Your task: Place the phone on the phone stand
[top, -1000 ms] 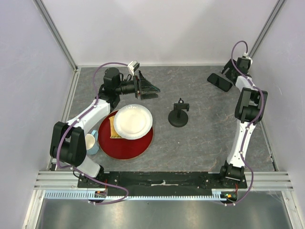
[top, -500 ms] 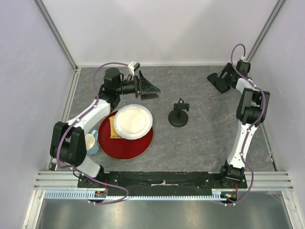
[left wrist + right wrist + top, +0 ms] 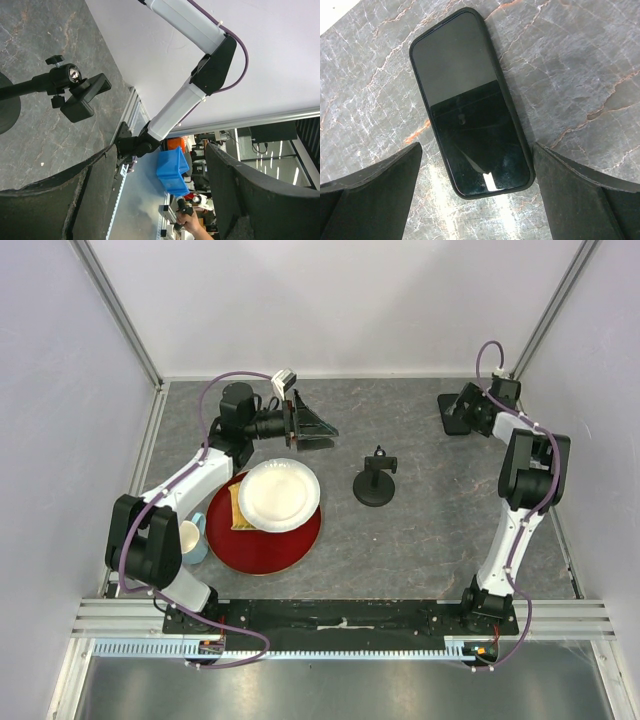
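At the far right corner of the desk, the phone is laid flat, screen up, between the parted jaws of the right gripper, with a gap on one side only. The phone stand is set upright near the desk's middle. The left gripper is held with jaws apart, gripping nothing.

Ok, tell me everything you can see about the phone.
The phone is a flat black slab with rounded corners and a raised dark rim, like a case. Its glossy screen is dark and mirrors light. It lies flat, face up, on the grey marbled table, between the open fingers of the right hand, one of which touches its edge.
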Robot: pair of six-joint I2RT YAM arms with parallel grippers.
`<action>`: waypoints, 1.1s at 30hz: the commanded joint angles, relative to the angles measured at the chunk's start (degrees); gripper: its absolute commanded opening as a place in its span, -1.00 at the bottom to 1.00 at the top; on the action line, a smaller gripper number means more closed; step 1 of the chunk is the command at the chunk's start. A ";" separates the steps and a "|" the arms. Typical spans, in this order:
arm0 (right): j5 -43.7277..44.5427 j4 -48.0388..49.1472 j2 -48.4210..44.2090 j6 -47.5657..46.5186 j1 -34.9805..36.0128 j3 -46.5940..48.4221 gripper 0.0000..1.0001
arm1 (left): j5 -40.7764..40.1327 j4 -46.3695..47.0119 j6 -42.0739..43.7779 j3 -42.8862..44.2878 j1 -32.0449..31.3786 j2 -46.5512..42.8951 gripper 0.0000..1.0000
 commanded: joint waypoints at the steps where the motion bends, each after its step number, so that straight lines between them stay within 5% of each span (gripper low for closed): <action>1: 5.26 -1.54 -1.83 -3.47 2.95 0.65 0.96 | 1.87 2.07 -1.62 0.15 -0.69 0.42 0.55; 16: 16.88 -20.96 11.70 -14.37 7.08 24.38 0.96 | 1.87 2.16 -1.71 0.24 -0.69 -0.64 0.55; 33: 28.40 -30.11 23.56 -11.12 10.08 41.00 0.86 | 1.78 2.42 -1.97 0.07 -0.69 -0.37 0.55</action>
